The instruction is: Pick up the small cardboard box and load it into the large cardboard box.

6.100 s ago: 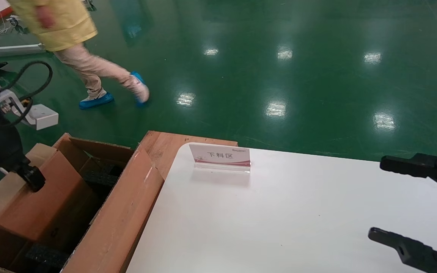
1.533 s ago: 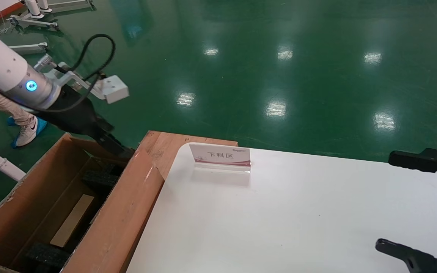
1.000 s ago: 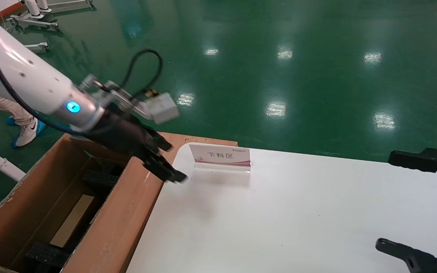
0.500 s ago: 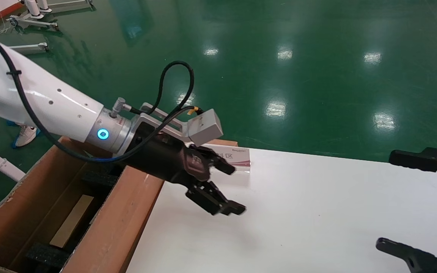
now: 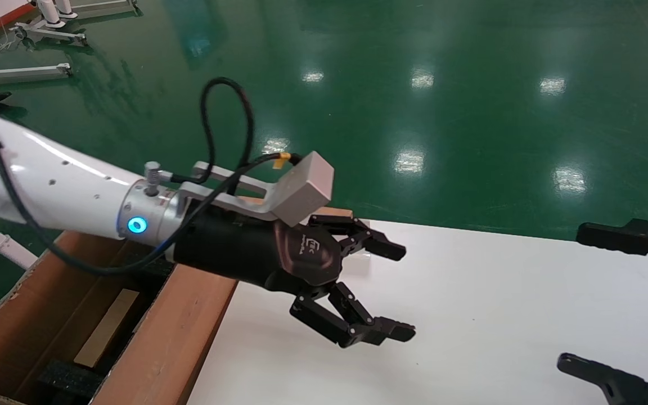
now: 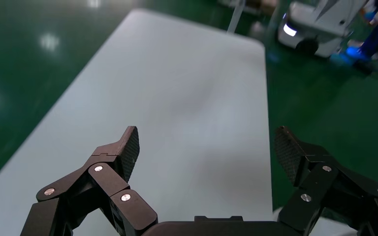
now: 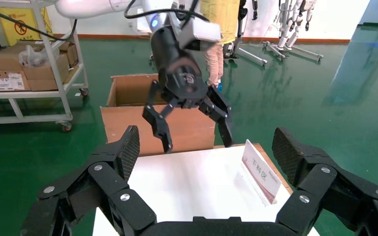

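Inside the large cardboard box (image 5: 178,337), the small cardboard box (image 5: 106,328) lies lengthwise; left gripper (image 5: 394,292) spread.

small cardboard box (image 5: 106,327): 1 | large cardboard box (image 5: 186,332): 1 | sign (image 7: 260,171): 1

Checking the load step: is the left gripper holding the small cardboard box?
No: the left gripper hangs open and empty over the white table.
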Available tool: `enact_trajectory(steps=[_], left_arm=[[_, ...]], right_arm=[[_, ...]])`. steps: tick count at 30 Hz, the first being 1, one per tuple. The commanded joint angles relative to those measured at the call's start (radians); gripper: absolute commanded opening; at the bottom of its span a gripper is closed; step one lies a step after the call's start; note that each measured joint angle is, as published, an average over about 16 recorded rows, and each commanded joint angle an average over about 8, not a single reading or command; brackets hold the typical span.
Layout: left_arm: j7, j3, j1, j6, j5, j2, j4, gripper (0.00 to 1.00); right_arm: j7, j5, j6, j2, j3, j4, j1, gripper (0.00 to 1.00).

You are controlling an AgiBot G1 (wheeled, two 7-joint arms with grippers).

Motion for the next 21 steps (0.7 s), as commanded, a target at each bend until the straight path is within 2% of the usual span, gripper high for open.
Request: enact_trajectory(steps=[1, 14, 17, 21], left_arm=[[0.023, -0.066, 0.046, 0.012, -0.012, -0.004, -0.011, 1.00], [0.177, -0.500, 0.346, 0.094, -0.087, -0.027, -0.087, 1.00], [0.196, -0.555, 0.384, 0.103, -0.096, -0.030, -0.096, 1.00], [0.201, -0.571, 0.394, 0.105, -0.097, -0.031, -0.098, 1.00]], right_arm=[[0.000, 0.000, 0.000, 0.000, 0.001, 0.000, 0.000, 1.00], [0.003, -0.003, -0.002, -0.002, 0.004, 0.001, -0.001, 1.00], [0.003, -0.003, -0.002, -0.002, 0.005, 0.002, -0.001, 1.00], [0.004, -0.004, -0.003, -0.002, 0.006, 0.002, -0.002, 1.00]])
